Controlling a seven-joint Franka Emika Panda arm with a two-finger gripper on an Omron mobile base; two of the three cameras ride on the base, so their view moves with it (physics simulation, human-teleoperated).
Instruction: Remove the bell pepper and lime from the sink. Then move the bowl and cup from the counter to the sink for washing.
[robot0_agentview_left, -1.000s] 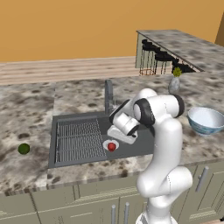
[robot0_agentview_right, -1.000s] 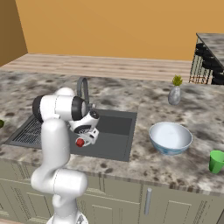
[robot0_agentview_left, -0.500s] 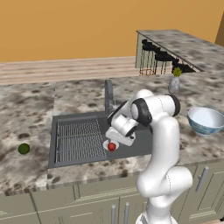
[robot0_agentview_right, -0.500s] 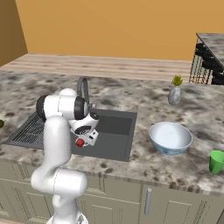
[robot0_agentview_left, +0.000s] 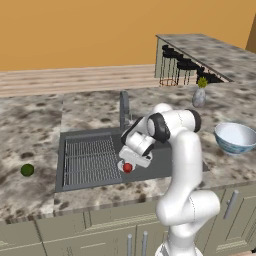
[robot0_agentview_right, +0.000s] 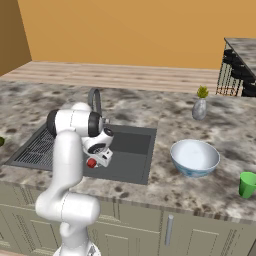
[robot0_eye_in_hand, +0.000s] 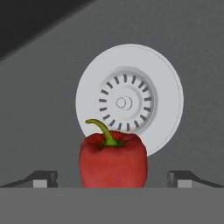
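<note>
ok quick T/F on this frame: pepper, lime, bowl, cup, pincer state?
1. The bell pepper sits in the sink, between the open pincer fingertips. True.
2. The lime is in the sink. False: it lies on the counter, left of the basin.
3. The bowl is already in the sink. False: it stands on the counter, to the right.
4. The cup stands on the counter. True.

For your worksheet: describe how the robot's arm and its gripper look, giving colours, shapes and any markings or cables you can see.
The arm is glossy white, built of thick rounded tubular segments with dark grey or black bands at the joints. It rises from a bulbous white base section. The gripper has a blocky white hand and two small dark finger tips with pale grey pads. No cables, labels or markings are visible.
</note>
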